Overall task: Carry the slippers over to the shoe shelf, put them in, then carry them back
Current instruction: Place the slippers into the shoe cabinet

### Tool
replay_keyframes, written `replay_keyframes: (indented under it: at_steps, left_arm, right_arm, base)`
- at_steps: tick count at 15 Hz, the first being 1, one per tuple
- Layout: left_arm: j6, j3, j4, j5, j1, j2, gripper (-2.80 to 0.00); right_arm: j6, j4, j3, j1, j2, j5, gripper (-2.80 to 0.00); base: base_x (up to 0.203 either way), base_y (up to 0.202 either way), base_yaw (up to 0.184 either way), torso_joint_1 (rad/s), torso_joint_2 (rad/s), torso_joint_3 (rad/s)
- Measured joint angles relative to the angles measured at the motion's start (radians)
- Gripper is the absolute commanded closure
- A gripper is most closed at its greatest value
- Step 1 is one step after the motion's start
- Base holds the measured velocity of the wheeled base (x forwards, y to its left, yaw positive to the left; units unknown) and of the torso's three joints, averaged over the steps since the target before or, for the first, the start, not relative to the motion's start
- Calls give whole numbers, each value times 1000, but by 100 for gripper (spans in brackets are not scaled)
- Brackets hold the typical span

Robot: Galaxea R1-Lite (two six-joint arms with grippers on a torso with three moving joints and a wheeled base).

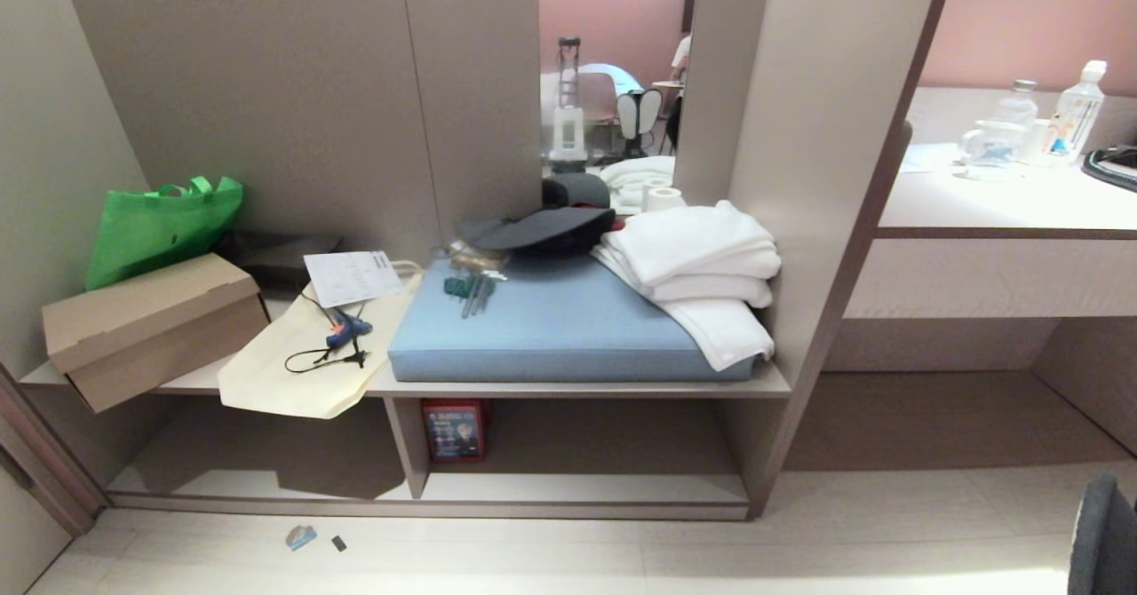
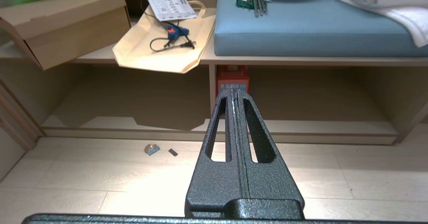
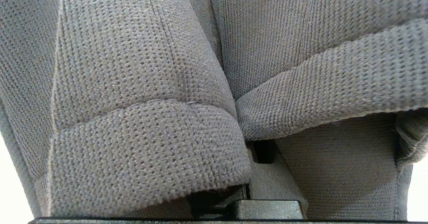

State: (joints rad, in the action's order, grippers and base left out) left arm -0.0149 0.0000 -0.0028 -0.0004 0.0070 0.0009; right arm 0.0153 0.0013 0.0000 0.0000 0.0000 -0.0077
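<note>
The slippers (image 3: pixel 147 117), two soft grey-blue knit ones pressed side by side, fill the right wrist view. My right gripper (image 3: pixel 247 190) is shut on them, and only the base of one finger (image 3: pixel 277 184) shows beneath the fabric. A dark edge of a slipper (image 1: pixel 1103 533) shows at the head view's lower right corner. The shoe shelf (image 1: pixel 577 391) stands straight ahead, a bench board over two floor-level compartments. My left gripper (image 2: pixel 234 92) is shut and empty, held above the floor and pointing at the shoe shelf (image 2: pixel 301 61) near its divider.
On the bench lie a blue cushion (image 1: pixel 551 324), folded white towels (image 1: pixel 702 266), a cardboard box (image 1: pixel 151 324), a green bag (image 1: pixel 160 222) and a cream tote (image 1: pixel 293 368). A red box (image 1: pixel 454 431) sits beside the divider. Small scraps (image 1: pixel 302 537) lie on the floor. A desk (image 1: pixel 995 209) stands to the right.
</note>
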Motion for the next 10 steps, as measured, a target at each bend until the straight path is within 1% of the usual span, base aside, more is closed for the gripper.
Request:
replay_keyframes:
  at_steps: [3,4,6,10]
  left_arm:
    - [0,0,0,0,0,0,0]
    - [0,0,0,0,0,0,0]
    - [2,0,0,0,0,0,0]
    - [0,0,0,0,0,0,0]
  right_arm:
    - [0,0,0,0,0,0,0]
    - [0,1,0,0,0,0,0]
    - [0,1,0,0,0,0,0]
    - [0,0,0,0,0,0,0]
  base:
    - [0,0,0,-121,438,316]
    - [0,0,0,-63,236,180]
    - [0,0,0,-25,112,70]
    - [0,0,0,-4,17,19]
